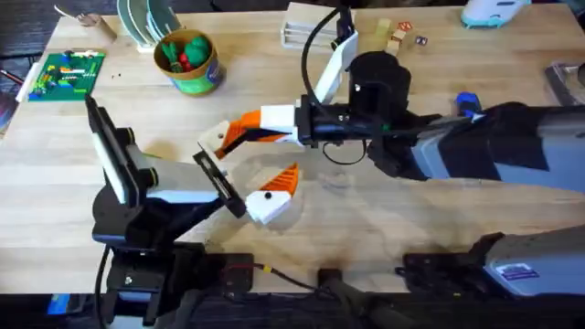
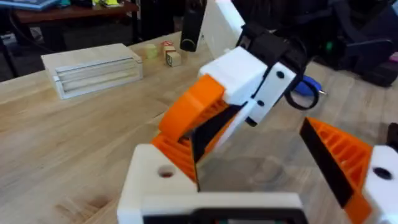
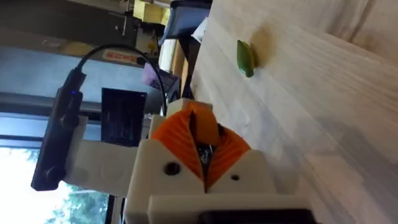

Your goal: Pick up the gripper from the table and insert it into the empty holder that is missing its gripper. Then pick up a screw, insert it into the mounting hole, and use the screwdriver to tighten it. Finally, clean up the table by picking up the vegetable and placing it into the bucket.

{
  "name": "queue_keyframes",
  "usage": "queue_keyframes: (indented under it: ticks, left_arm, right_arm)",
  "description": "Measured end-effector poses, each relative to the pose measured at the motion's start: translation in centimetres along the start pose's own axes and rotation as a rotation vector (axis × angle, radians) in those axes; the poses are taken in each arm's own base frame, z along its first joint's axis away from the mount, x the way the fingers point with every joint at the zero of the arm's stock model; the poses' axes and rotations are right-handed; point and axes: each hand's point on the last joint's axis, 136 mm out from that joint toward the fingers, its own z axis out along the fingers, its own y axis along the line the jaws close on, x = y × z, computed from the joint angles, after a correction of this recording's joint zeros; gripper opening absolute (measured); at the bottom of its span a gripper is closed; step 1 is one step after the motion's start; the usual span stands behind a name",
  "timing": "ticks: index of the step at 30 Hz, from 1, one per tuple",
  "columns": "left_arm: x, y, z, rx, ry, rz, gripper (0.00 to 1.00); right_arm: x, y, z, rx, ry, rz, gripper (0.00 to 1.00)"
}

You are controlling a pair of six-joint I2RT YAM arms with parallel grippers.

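Note:
My left gripper [image 1: 256,157] stands wide open at mid-table. One side carries an orange ribbed finger [image 2: 341,155]; the other is the empty holder [image 2: 163,180], a white mount with a dark screw hole. My right gripper [image 1: 234,133] reaches in from the right and is shut on the small orange gripper [image 3: 203,127], whose end sits against that holder [image 1: 216,137]. The blue screwdriver [image 1: 467,100] lies behind the right arm. The green bucket [image 1: 188,60] with a yellow rim stands at the back left. A green vegetable [image 3: 245,57] lies on the table beyond the right gripper.
A green board [image 1: 68,73] lies at the far left. A rack of plates [image 1: 146,20] stands behind the bucket. A pale wooden block [image 1: 309,24] and small cubes [image 1: 395,37] sit at the back. Cables loop over the right wrist.

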Motion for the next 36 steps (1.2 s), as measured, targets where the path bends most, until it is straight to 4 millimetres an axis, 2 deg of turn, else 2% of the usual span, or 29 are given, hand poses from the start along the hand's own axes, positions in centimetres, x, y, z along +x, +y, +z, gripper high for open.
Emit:
queue_keyframes:
  ticks: [16,22,29,34,36]
  left_arm:
    - [-0.1,0.8,0.0,-0.043,-0.003,-0.009,0.993]
    - [0.0,0.7,0.0,-0.038,0.001,-0.012,0.993]
    - [0.1,0.2,0.0,-0.01,0.003,-0.001,0.993]
    - [0.1,-0.3,0.0,0.016,0.003,0.02,0.993]
    - [0.1,-0.7,0.0,0.042,0.005,0.025,0.993]
  right_arm:
    - [-0.1,0.0,0.8,0.031,-0.054,-0.011,0.008]
    - [0.1,-0.2,0.6,0.036,-0.034,0.001,0.188]
    - [0.1,-0.4,-0.1,0.019,0.004,0.014,0.282]
    - [0.1,-0.5,-0.6,-0.002,0.035,0.016,0.495]
    - [0.2,-0.4,-0.7,-0.016,0.049,0.013,0.544]
